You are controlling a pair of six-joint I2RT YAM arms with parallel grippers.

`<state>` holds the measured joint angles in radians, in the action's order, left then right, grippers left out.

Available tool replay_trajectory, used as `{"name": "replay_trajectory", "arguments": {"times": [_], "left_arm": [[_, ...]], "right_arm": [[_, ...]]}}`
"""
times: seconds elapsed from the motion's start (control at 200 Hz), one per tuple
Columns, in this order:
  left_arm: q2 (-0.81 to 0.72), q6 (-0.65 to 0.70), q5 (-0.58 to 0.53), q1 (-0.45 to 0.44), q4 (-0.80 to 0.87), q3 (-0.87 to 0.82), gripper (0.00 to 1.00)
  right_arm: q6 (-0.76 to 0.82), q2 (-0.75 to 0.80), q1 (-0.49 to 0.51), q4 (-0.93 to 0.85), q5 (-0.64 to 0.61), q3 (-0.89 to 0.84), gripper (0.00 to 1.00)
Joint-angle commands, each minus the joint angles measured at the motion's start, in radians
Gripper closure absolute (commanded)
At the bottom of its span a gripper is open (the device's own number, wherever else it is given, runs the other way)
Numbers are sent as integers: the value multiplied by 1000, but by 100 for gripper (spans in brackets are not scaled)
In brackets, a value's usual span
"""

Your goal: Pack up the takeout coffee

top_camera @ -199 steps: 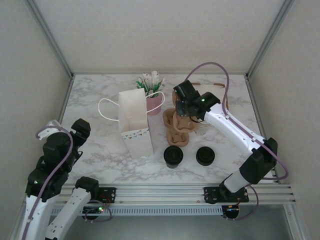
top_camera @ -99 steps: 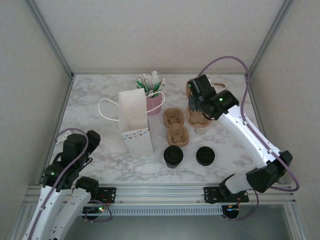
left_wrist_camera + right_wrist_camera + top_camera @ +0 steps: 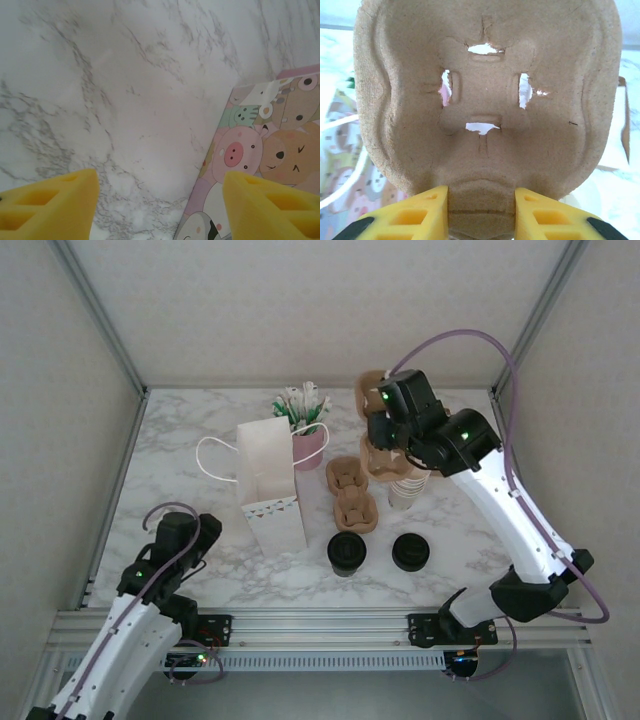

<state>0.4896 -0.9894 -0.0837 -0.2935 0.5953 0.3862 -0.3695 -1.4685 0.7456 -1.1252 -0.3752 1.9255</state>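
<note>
The takeout coffee (image 3: 346, 552), a cream cup under a black lid, stands at the front centre of the marble table. My right gripper (image 3: 385, 432) (image 3: 481, 200) hangs above the back right, shut on the edge of a brown pulp cup carrier (image 3: 372, 391) (image 3: 485, 100). A second carrier (image 3: 350, 495) lies on the table behind the coffee. The white paper bag (image 3: 268, 485) stands upright to the left, and its cartoon-printed side (image 3: 260, 145) faces my left gripper. That left gripper (image 3: 203, 533) (image 3: 160, 200) is low at the front left, open, holding nothing.
A low stack of black lids (image 3: 410, 551) sits right of the coffee. Lidless cream cups (image 3: 405, 492) stand under the right arm. A pink cup of sachets (image 3: 305, 430) is behind the bag. Frame posts and walls close in the table.
My right gripper has lifted one carrier off the pile and carried it up and toward the back right. The left arm has lowered and swung toward the bag.
</note>
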Motion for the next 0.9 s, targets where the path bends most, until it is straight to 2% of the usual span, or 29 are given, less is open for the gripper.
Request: {"name": "replay_trajectory", "arguments": {"times": [0.0, 0.37, 0.646, 0.896], "left_arm": [[31, -37, 78, -15, -166, -39, 33], [221, -56, 82, -139, -336, -44, 33], [370, -89, 35, -274, -412, -14, 33], [471, -119, 26, -345, -437, 14, 34]], "right_arm": [[24, -51, 66, -33, -16, 86, 66], [27, -198, 239, 2, -1, 324, 66], [34, -277, 294, 65, 39, 400, 66], [21, -326, 310, 95, 61, 412, 66]]}}
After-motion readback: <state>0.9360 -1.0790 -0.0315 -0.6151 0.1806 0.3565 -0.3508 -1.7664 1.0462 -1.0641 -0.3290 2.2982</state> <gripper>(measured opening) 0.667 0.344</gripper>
